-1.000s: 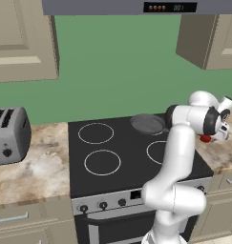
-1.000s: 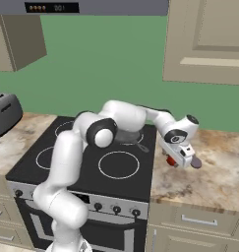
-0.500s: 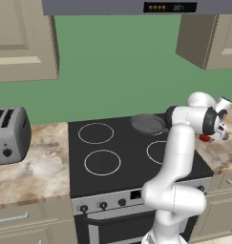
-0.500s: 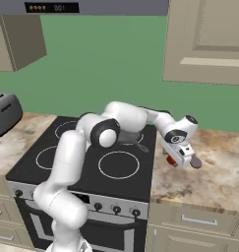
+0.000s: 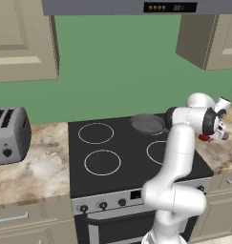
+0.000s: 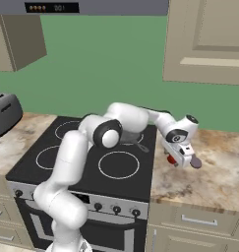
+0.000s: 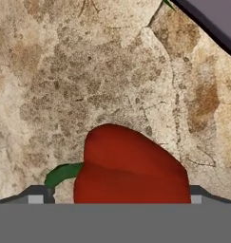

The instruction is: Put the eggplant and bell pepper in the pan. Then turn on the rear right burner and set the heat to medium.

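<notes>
Fingers [image 6: 179, 160] spread wide, low over the stone counter [image 6: 214, 172] to the right of the stovetop [image 6: 91, 157], holding nothing; in the hand view the two dark tips sit at either side of the bell pepper [image 7: 131, 168], which lies between them on the counter with its green stem [image 7: 62, 173] pointing to the left of that view; whether the tips touch the pepper I cannot tell; in the right base view the pepper [image 6: 173, 160] is a small red spot just under the hand, and the eggplant [image 6: 195, 162] lies just beside it on the far side from the stove; in the left base view a bit of red [image 5: 205, 137] shows below the hand, with the eggplant's mauve end [image 5: 224, 136] next to it; pan [image 5: 147, 123] on the back right part of the black stovetop, empty as far as can be seen, partly hidden by the white arm; a toaster [image 5: 8, 134] stands on the counter left of the stove, well apart from the hand.
</notes>
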Motion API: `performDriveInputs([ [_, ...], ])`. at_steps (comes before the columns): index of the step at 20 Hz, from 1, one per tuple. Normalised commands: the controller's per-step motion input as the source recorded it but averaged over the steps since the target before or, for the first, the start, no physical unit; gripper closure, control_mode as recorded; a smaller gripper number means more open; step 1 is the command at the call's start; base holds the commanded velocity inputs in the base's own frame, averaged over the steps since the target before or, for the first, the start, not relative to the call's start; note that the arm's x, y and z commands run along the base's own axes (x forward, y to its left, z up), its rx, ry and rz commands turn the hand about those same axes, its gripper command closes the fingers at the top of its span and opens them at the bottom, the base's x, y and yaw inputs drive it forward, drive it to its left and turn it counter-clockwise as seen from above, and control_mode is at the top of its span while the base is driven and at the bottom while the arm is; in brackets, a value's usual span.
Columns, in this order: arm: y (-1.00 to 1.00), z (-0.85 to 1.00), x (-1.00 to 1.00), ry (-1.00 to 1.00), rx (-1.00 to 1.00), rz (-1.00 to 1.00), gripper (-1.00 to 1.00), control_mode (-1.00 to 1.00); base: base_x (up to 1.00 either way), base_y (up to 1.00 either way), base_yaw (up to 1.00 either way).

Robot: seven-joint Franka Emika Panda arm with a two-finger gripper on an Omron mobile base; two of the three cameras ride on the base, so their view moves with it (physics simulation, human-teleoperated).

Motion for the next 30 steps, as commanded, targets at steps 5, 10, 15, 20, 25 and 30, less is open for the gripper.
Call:
performDriveInputs([
  [5,-0.04,-0.29,0.10,0.07,0.00,-0.05,1.00,-1.00,0.00,0.00,0.00],
  [10,-0.11,-0.32,0.02,0.06,0.00,-0.04,1.00,-1.00,0.00,0.00,0.00],
  [15,-0.29,-0.37,0.00,0.02,0.00,-0.02,1.00,-1.00,0.00,0.00,0.00],
  [20,-0.04,-0.03,-0.43,-0.32,0.00,0.03,1.00,-1.00,0.00,0.00,0.00],
  [25,0.32,0.21,-0.59,-0.56,-0.07,0.07,1.00,-1.00,0.00,0.00,0.00],
  [30,0.59,0.64,-0.24,-0.34,-0.10,0.09,1.00,-1.00,0.00,0.00,0.00],
])
